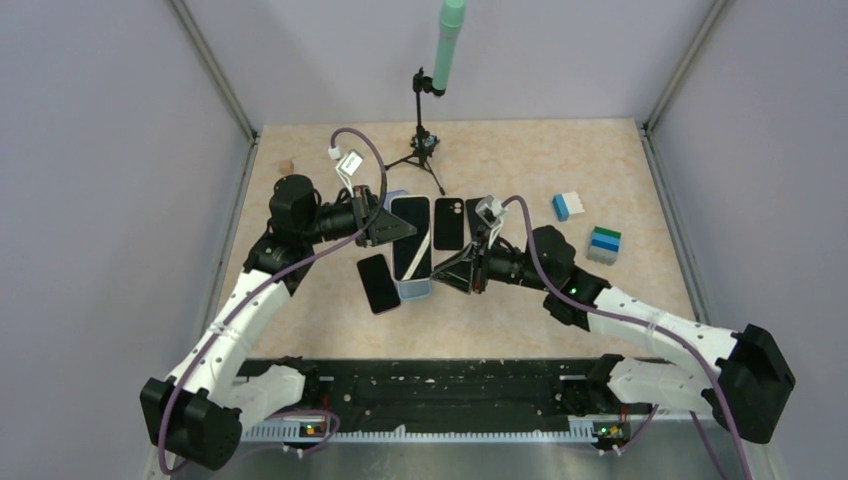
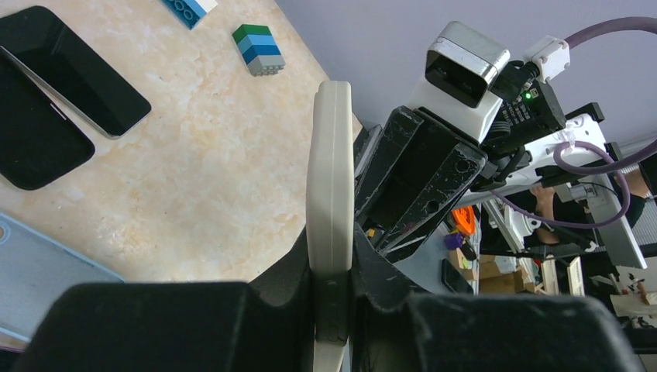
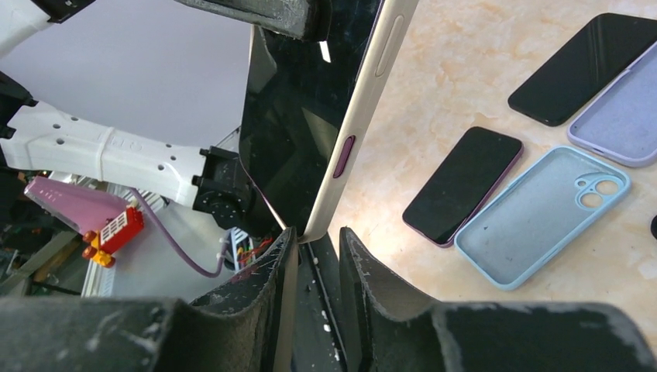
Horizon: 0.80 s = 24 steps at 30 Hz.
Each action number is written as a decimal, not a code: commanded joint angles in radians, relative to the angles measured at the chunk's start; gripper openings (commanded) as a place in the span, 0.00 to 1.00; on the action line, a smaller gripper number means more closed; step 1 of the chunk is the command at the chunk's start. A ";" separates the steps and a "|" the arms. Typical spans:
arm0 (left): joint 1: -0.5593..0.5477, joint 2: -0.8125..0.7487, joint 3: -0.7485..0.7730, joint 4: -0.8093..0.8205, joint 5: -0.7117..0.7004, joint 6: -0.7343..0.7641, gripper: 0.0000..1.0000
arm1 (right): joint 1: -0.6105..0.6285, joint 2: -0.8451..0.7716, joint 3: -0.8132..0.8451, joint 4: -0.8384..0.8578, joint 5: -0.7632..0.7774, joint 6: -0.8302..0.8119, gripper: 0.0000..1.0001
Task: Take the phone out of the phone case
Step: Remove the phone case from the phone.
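Note:
The phone, dark screen up in a cream case, is held above the table between both arms. My left gripper is shut on its left long edge; in the left wrist view the cream case edge stands upright between the jaws of that gripper. My right gripper is at the phone's near right corner. In the right wrist view the cased phone rises from the fingertips of that gripper. The jaws stand slightly apart, with the cream corner against the left finger.
On the table lie an empty light blue case, a purple-edged black phone, a lilac case and another black phone. Toy blocks sit at the right. A small tripod stands at the back.

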 commanded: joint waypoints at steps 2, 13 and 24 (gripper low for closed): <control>0.002 -0.019 0.061 0.072 0.056 -0.010 0.00 | -0.007 0.018 0.024 0.049 -0.012 -0.038 0.21; 0.003 0.003 0.092 0.087 0.094 -0.131 0.00 | -0.007 0.040 0.017 0.004 -0.013 -0.169 0.11; 0.002 -0.017 0.073 0.175 0.130 -0.187 0.00 | -0.007 0.086 0.035 -0.061 0.146 -0.192 0.11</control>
